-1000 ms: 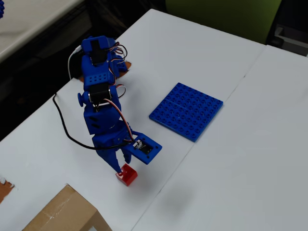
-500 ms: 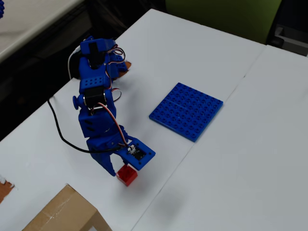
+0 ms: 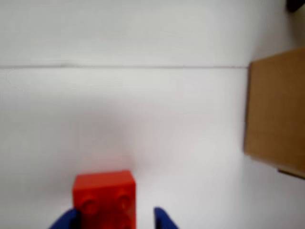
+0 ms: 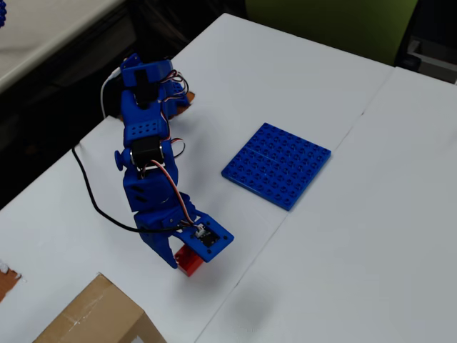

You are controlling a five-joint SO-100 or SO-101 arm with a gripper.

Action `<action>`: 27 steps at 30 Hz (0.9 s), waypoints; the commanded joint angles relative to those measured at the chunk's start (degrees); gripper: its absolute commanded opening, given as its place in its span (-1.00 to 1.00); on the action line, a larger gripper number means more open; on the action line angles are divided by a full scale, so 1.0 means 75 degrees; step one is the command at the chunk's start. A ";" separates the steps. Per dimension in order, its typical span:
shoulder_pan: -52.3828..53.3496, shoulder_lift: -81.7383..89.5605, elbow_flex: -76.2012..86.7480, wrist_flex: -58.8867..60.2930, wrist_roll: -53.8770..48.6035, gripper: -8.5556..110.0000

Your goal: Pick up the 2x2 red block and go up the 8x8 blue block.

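The 2x2 red block [image 3: 105, 198] sits on the white table at the bottom left of the wrist view, studs facing the camera. My blue gripper [image 3: 114, 219] is open around it: the left fingertip [image 3: 66, 220] is against the block's side, and the right fingertip [image 3: 164, 219] stands apart from it with a gap. In the overhead view the gripper [image 4: 184, 259] points down over the red block [image 4: 190, 264]. The 8x8 blue block [image 4: 277, 164] lies flat on the table up and to the right of the gripper, out of the wrist view.
A brown cardboard box [image 4: 93, 318] stands at the bottom left of the overhead view and also shows at the right edge of the wrist view [image 3: 276, 119]. A black cable [image 4: 89, 187] runs left of the arm. A seam [image 4: 314, 171] crosses the white table.
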 commanded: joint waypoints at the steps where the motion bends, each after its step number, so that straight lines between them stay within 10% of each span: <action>1: -0.0129 -0.0012 -0.0281 -0.0187 0.0047 -0.52; 27: -0.0176 0.0059 -0.0270 0.0434 0.0059 -0.41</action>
